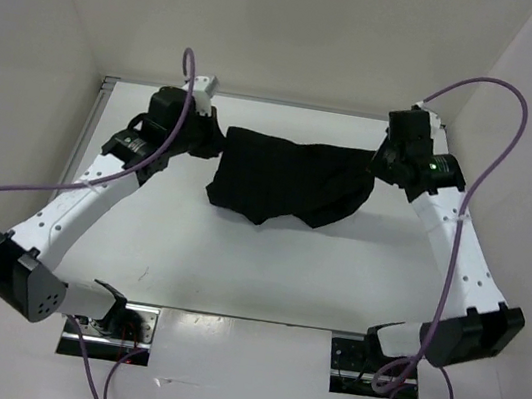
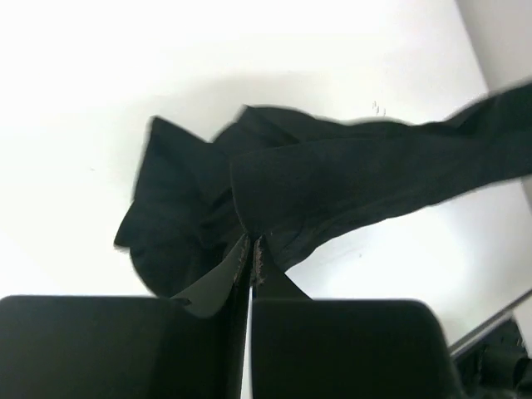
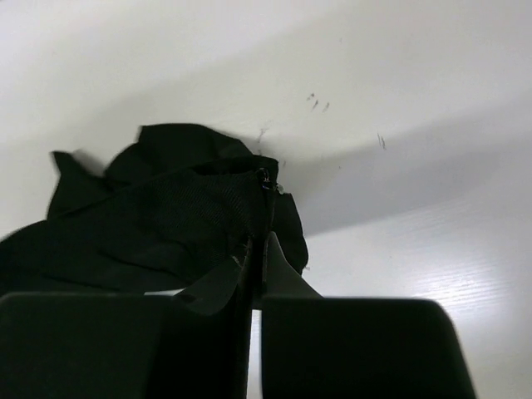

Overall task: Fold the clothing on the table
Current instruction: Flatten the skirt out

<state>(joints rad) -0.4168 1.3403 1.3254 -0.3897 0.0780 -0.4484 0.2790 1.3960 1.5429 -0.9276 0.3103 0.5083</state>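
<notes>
Left gripper (image 2: 252, 249) and right gripper (image 3: 258, 253) each pinch an edge of the clothing (image 1: 290, 178) at their fingertips, so pulling evenly apart should flatten the sag between them.

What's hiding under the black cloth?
Only the white table shows around the clothing, pinched by the left gripper and right gripper. Anything beneath its middle is covered.

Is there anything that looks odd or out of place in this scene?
Nothing is spilled or damaged. The clothing is bunched and lopsided, stretched between the left gripper and right gripper, its lower edge sagging unevenly over the table.
</notes>
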